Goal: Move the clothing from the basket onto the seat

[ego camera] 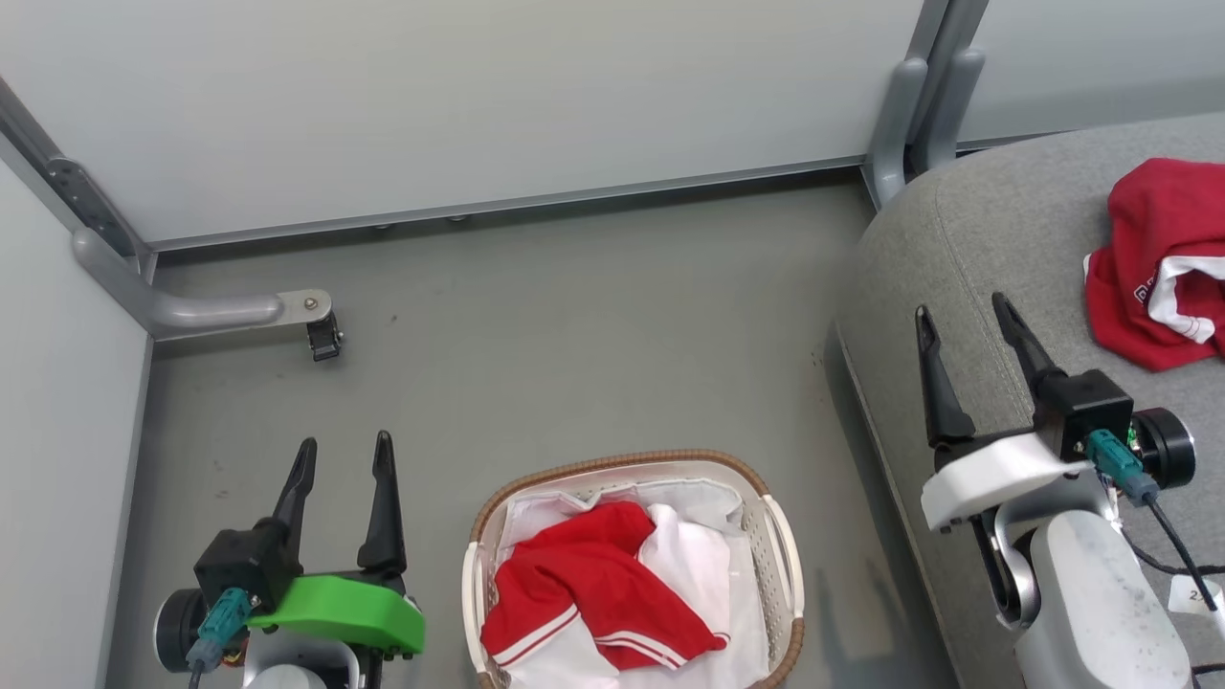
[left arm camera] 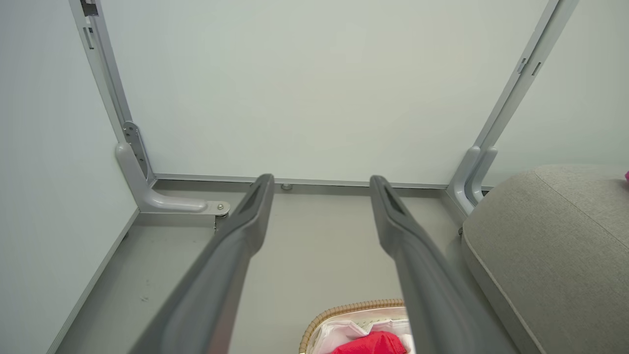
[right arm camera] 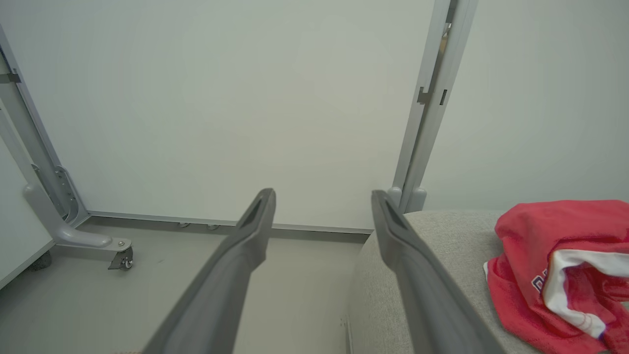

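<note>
Wide, empty left tool [ego camera: 345,440] and right tool [ego camera: 961,306] flank the perforated basket [ego camera: 612,462]; woven seat [ego camera: 967,249] beside, metal foot [ego camera: 220,311] beyond.

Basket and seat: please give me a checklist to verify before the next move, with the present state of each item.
1. The left gripper is open, with nothing between its fingers: ok.
2. The right gripper is open and holds nothing: ok.
3. The red garment lies uncovered on top in the basket: ok.
4. The seat has bare room beside the second garment lying on it: ok.
5. The basket is free of clothing: not ok.
6. Nothing more is hidden under the white sheet: cannot tell.
</note>
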{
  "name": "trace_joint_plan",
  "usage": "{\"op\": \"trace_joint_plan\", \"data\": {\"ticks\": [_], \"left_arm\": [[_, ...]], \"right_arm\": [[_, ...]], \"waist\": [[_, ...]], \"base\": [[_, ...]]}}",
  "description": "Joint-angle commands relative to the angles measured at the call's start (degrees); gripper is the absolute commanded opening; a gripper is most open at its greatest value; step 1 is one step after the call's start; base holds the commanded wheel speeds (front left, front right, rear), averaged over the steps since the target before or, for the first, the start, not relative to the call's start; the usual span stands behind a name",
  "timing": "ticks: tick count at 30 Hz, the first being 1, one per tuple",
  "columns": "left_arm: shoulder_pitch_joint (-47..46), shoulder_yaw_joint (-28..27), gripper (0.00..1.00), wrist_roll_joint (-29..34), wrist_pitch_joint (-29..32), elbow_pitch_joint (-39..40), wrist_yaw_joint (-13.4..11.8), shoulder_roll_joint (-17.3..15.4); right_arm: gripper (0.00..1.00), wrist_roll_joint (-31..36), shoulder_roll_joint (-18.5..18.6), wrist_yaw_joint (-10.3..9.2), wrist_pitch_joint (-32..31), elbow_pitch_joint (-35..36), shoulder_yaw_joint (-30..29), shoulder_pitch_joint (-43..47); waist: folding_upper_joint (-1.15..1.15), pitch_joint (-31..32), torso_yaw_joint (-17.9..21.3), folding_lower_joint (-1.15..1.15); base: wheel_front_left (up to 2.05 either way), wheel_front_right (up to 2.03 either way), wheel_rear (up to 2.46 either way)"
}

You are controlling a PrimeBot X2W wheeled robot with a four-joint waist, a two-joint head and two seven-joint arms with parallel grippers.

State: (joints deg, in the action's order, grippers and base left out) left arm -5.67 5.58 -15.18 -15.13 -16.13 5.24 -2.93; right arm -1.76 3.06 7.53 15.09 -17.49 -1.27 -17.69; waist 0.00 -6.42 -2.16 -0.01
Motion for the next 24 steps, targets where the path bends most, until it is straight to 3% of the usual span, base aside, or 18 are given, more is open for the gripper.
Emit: {"op": "trace_joint_plan", "data": {"ticks": [1, 12, 24], "left_arm": [[1.32, -0.11, 1.0, -0.93, -0.03, 0.19, -0.32, 0.02], [3.52, 1.22, 1.0, -2.3, -0.02, 0.55, -1.25, 0.01], [4.07, 1.53, 1.0, -2.44, -0.02, 0.35, -1.19, 0.01]], "right_arm": [[1.0, 0.22, 0.05, -0.08, 0.12, 0.62, 0.28, 1.75], [1.0, -2.42, -0.06, -0.08, 0.12, 4.93, 2.28, 8.24], [1.0, -3.27, -0.08, -0.08, 0.12, 4.39, 3.12, 10.09]], "waist": [[0.0, 1.17, -0.76, 0.01], [0.0, 2.42, -0.92, 0.01], [0.0, 3.25, -0.76, 0.01]], "base": [[0.0, 0.0, 0.0], [0.0, 0.0, 0.0], [0.0, 0.0, 0.0]]}}
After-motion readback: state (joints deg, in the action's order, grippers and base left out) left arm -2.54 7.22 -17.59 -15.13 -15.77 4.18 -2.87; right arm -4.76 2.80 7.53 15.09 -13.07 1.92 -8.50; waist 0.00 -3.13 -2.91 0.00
